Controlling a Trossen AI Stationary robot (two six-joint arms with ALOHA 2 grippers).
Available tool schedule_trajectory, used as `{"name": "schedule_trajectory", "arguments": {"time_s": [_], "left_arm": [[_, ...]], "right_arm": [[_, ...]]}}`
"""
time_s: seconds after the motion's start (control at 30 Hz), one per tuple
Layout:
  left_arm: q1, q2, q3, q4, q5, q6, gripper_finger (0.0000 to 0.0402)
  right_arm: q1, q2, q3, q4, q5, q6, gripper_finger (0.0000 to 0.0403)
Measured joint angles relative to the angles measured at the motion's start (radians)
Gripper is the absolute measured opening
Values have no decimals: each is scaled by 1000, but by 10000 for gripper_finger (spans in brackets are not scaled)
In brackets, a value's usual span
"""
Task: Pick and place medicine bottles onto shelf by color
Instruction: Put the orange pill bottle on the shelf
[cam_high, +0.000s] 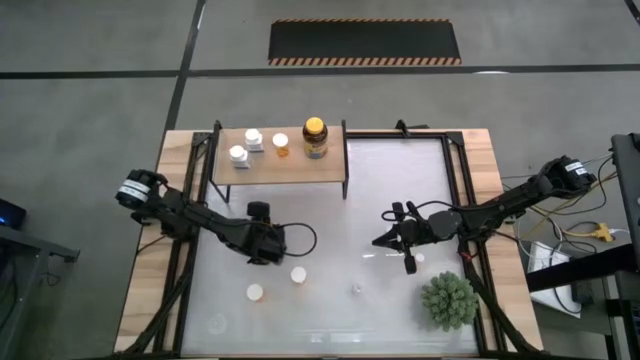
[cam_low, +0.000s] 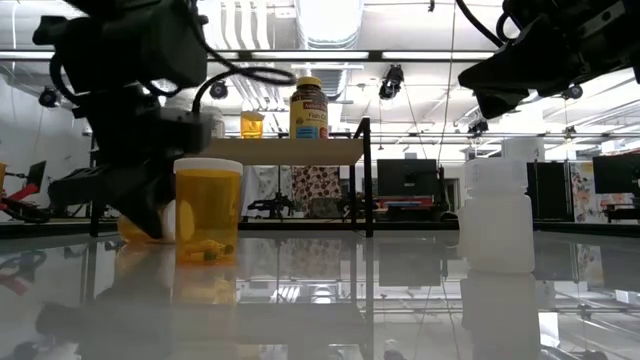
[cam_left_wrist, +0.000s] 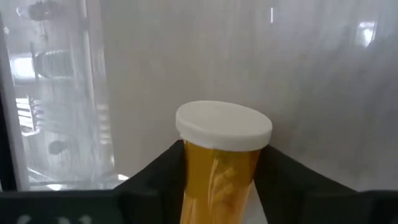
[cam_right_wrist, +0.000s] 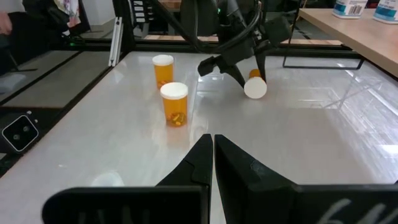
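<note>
Currently left gripper (cam_high: 266, 246) clamped on tilted orange bottle (cam_left_wrist: 219, 171), low over table (cam_high: 330, 290). Right gripper (cam_right_wrist: 213, 144) held closed, empty, mid-table. Shelf (cam_high: 280, 160) loaded with four bottles.

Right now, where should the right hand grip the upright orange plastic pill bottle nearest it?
Grip the orange pill bottle below its white cap, level from the right arm's side: it stands upright, apart from its neighbour. Open the right hand first.

The white table (cam_high: 330, 190) carries the shelf (cam_high: 300, 163), bottles (cam_high: 298, 274) and a plant (cam_high: 448, 300).
</note>
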Motion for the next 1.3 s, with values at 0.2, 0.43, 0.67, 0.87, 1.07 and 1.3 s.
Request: {"name": "schedule_trajectory", "arguments": {"time_s": [0.2,0.43,0.67,0.87,1.07,1.3], "left_arm": [[-47,-56,112,11,-56,-10,128],[-104,-197,130,347,-195,81,126],[-105,-314,-25,777,-205,178,126],[-103,-343,-153,1097,-204,260,126],[-100,-333,-206,1290,-205,340,134],[-101,-348,-204,1326,-198,336,136]], "right_arm": [[0,0,0,47,0,-20,9],[0,69,89,98,8,-107,52],[0,232,294,92,97,-228,160],[-36,349,466,86,146,-215,232],[-71,469,608,73,140,-168,261],[-83,529,732,-115,140,-201,257]]}}
